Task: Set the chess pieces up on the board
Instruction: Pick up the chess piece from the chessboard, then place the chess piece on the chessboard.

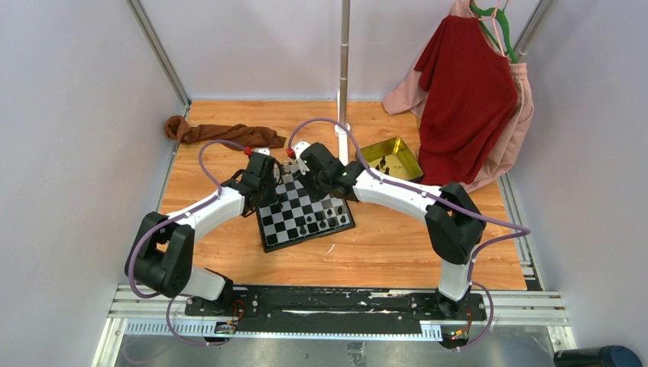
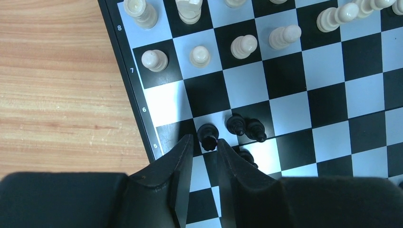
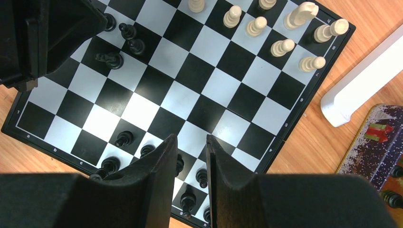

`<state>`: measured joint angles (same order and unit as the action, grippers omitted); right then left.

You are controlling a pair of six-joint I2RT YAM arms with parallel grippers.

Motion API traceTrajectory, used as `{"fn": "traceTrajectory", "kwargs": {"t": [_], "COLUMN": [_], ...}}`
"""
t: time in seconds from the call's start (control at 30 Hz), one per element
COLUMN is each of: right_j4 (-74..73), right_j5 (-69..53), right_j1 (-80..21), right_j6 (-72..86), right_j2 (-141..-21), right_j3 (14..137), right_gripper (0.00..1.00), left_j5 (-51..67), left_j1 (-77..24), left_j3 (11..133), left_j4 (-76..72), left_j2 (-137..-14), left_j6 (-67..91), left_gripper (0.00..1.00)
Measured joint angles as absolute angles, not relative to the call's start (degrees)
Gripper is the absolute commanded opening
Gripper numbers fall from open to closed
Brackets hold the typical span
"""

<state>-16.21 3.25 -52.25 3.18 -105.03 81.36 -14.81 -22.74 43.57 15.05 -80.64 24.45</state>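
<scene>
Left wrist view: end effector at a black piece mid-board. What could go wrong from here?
The black piece sits only at the tips of the left end effector, so it may tip or slip.
Other black pieces crowd it; the nearest could get knocked.
The right end effector hovers over the same board; the arms might collide.

Bare squares cross the middle of the board (image 3: 190, 71), hemmed by cream pieces (image 3: 283, 46) one side, black pieces (image 3: 123, 138) opposite.
</scene>
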Motion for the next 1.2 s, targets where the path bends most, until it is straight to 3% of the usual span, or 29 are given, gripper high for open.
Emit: {"fn": "traceTrajectory", "kwargs": {"t": [0.17,0.57,0.8,1.2], "right_j4": [-16.21,-16.23,-16.25,-16.29], "right_j5": [3.25,3.25,3.25,3.22], "right_j1": [-51.92,-51.68,-51.68,-51.20], "right_j6": [3.18,3.16,3.16,3.14], "right_j2": [-105.03,-105.03,-105.03,-105.03], "right_j3": [81.36,81.36,81.36,81.36], "right_gripper": [0.33,0.33,0.33,0.33], "left_j5": [-14.81,-14.66,-14.68,-14.31], "left_j1": [-22.74,-22.74,-22.74,-22.74], "left_j3": [43.99,44.05,43.64,36.53], "left_j4": [14.96,14.61,14.68,18.28], "left_j2": [-81.23,-81.47,-79.88,-64.34], "left_j6": [24.40,24.40,24.67,28.12], "left_gripper": [0.28,0.00,0.00,0.00]}}
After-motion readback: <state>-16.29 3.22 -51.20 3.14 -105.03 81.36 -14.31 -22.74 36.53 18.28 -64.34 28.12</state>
